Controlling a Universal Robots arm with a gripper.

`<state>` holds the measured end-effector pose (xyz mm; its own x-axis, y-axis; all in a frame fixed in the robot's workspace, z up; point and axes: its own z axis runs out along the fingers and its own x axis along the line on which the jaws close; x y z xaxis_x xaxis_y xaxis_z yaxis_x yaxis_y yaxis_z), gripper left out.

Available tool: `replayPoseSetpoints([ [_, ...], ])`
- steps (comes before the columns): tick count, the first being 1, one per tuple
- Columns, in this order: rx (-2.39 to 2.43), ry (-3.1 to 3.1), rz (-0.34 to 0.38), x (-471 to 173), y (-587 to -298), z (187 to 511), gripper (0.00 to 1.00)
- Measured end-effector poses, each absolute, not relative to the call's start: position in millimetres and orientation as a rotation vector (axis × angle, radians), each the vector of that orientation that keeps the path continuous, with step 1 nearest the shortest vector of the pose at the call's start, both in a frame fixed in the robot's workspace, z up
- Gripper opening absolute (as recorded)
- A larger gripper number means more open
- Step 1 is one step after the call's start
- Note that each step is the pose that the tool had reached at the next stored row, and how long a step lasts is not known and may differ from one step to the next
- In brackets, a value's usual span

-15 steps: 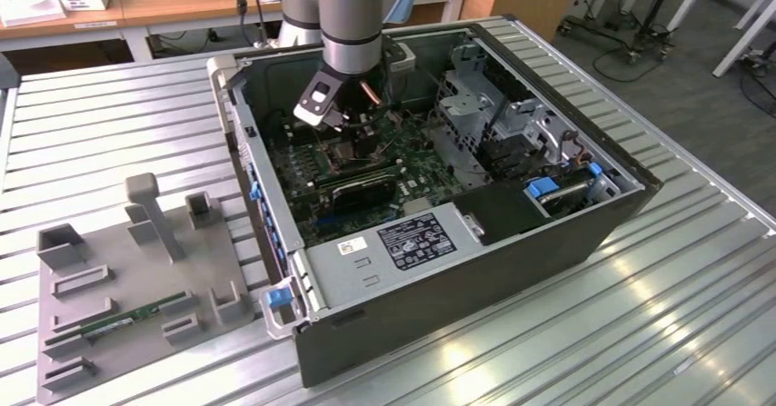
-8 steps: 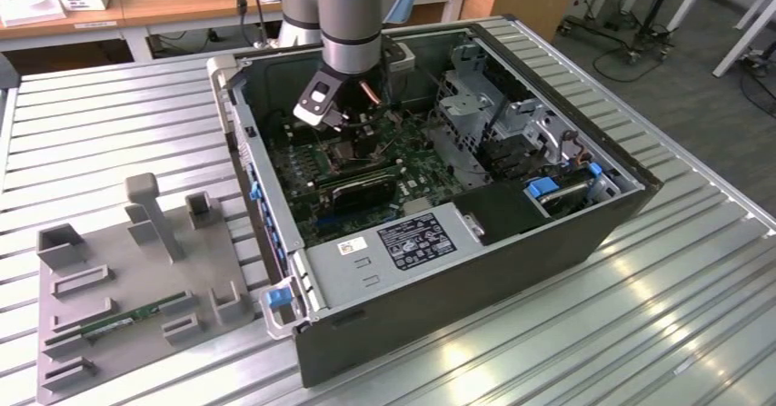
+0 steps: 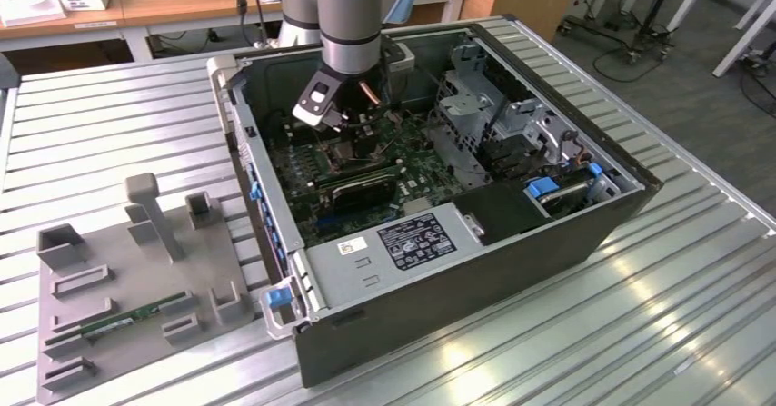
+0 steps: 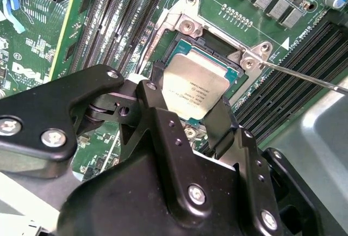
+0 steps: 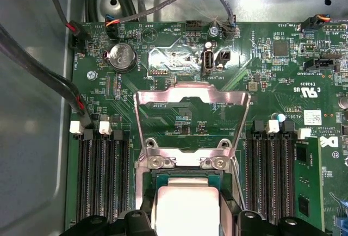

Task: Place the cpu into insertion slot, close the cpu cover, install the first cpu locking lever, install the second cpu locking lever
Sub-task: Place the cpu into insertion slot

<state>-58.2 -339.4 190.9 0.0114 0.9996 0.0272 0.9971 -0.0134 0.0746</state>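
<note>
Inside the open computer case (image 3: 401,270) my gripper (image 3: 349,126) hangs low over the green motherboard. The cpu (image 4: 193,84), a silver-tan square chip, lies level over the insertion slot (image 4: 213,42), and the black fingers (image 4: 220,124) press against two opposite edges of it. In the first wrist view the cpu (image 5: 187,200) shows between the fingertips, just above the dark socket (image 5: 187,174). The cpu cover (image 5: 190,95), a thin silver frame with a large window, stands swung open behind the socket. One thin wire locking lever (image 4: 304,76) sticks out sideways, unlatched.
Black memory slots (image 5: 103,176) run on both sides of the socket. Cables (image 5: 49,84) cross the case wall nearby. A grey drive cage (image 3: 479,106) and a power supply (image 3: 406,238) fill the case's other end. On the exterior view's left a grey fixture (image 3: 134,279) holds a memory stick.
</note>
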Motion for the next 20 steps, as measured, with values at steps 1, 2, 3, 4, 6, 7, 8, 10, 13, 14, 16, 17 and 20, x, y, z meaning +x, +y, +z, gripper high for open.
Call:
replayPoseSetpoints([
  [1,2.21,2.182,0.111,-58.2,-339.4,190.6,0.54],
  [2,2.21,2.182,0.111,-58.2,-339.4,190.2,0.54],
  [3,2.21,2.182,0.111,-58.2,-339.4,189.9,0.54],
  [4,2.21,2.182,0.111,-58.2,-339.5,189.7,0.54],
  [6,2.21,2.182,0.111,-58.2,-339.4,189.3,0.54],
  [7,2.21,2.182,0.111,-58.2,-339.4,189.3,0.54],
  [8,2.21,2.182,0.112,-58.2,-339.4,189.2,0.54],
  [10,2.21,2.182,0.112,-58.2,-339.4,189.2,0.54],
  [13,2.21,2.182,0.113,-58.1,-339.3,188.9,0.55],
  [14,2.21,2.182,0.116,-58.0,-339.0,188.4,0.59],
  [16,2.21,2.182,0.114,-58.0,-339.2,188.6,0.59],
  [17,2.21,2.182,0.112,-58.2,-339.4,189.0,0.67],
  [20,2.21,2.182,0.112,-58.2,-339.4,189.0,0.67],
])
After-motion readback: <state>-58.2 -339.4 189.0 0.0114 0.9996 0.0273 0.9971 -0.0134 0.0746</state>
